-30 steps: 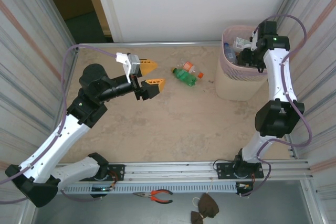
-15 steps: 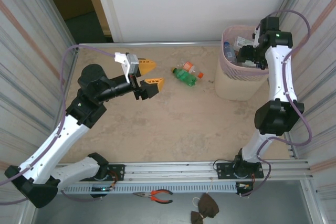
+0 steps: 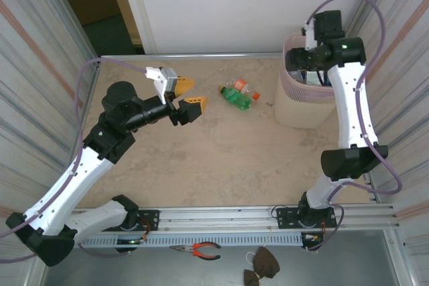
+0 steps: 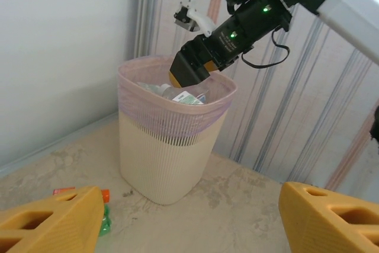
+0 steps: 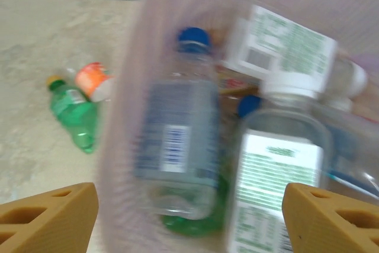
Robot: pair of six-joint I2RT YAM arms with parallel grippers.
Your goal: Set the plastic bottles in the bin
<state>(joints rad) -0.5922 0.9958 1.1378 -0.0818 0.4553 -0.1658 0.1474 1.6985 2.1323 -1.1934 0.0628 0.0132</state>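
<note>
Several of the plastic bottles (image 4: 177,94) lie piled inside the bin (image 3: 305,102), directly beneath the right jaws. Among them are a clear bottle with a blue cap (image 5: 177,140) and a white-labelled bottle (image 5: 275,170) beside it. The right jaws hang just above the bin's rim, spread wide, with nothing between their orange fingertips (image 5: 50,211).

Two more bottles lie touching on the counter (image 3: 201,159), between the two sets of jaws. One is a green bottle (image 3: 238,98) and the other an orange-labelled bottle (image 3: 240,86) just beyond it. Both lie ahead of the left jaws and apart from them.

The left jaws hover above the counter, pointing toward those two bottles and the bin. They are well open and empty, with their orange fingertips (image 4: 53,220) wide apart.
</note>
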